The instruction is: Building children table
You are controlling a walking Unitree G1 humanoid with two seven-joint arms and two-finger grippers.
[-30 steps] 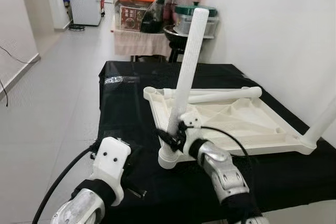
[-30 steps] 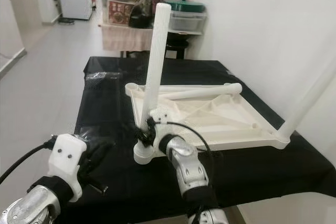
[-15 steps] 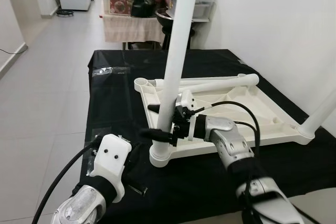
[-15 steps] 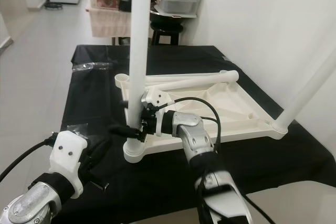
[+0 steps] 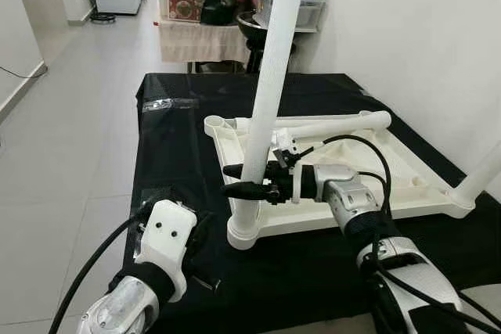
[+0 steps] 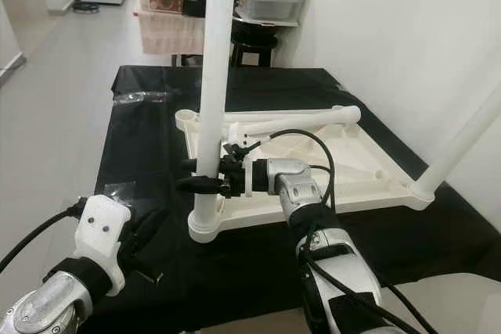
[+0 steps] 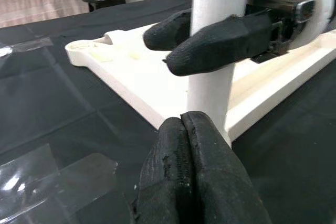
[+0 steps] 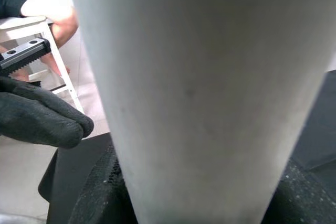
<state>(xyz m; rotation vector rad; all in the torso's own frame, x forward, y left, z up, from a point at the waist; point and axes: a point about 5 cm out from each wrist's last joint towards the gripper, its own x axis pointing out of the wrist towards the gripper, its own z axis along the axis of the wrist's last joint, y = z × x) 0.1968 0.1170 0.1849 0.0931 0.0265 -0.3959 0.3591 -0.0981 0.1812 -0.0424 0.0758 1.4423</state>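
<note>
Left eye view: white table leg [image 5: 266,99] seated upright in near-left corner socket of inverted tabletop [image 5: 391,185] on worktop [image 5: 180,154], clasped low by right gripper [image 5: 235,180]. Left gripper [image 7: 194,182] clenched, empty, near worktop's front-left edge. Leg judged stiff, light, probably smooth; low grasp advised.

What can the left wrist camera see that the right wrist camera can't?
The left wrist view takes in the upside-down white tabletop and clear tape on the black cloth. The right wrist view catches a person's bare leg on a white stool. Both share the upright white leg held by the right gripper.
</note>
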